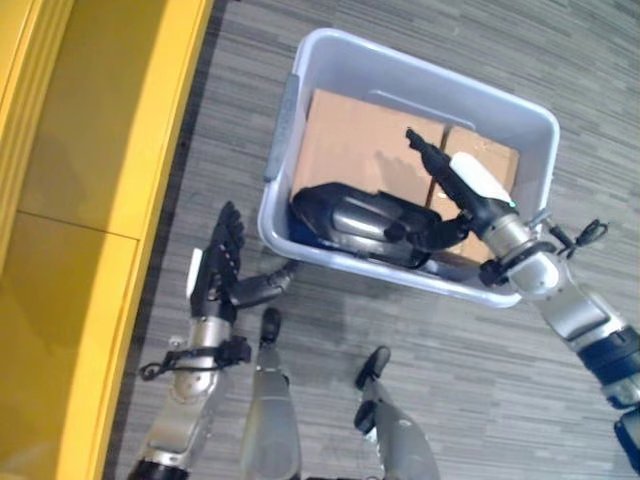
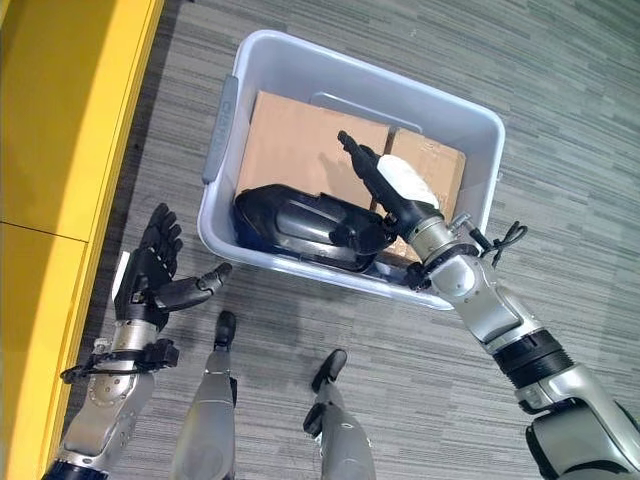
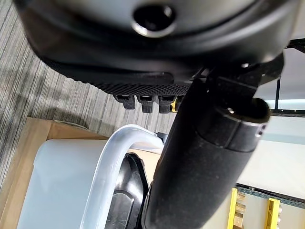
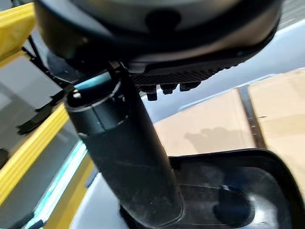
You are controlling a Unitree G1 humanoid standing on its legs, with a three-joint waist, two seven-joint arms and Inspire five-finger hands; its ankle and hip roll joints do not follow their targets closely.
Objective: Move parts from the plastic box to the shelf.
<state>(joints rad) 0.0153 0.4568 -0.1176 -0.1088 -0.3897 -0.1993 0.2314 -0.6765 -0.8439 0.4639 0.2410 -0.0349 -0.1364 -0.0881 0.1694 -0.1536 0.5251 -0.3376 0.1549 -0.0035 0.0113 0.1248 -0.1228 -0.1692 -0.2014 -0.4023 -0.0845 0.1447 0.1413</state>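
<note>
Grey plastic box (image 1: 290, 130) on floor, black part (image 1: 355, 222) inside on cardboard (image 1: 355, 135). Right robot hand (image 1: 455, 185) over part, fingers straight, holding nothing. Left robot hand (image 1: 218, 265) outside box, spread open, empty.

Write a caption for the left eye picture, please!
Right hand reaches over a black part in the plastic box; left hand waits open outside.

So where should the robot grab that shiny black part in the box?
Probably from above, at the black part's two ends. It lies long and low on cardboard along the plastic box's near wall, so the right hand and left hand could take one end each.
</note>
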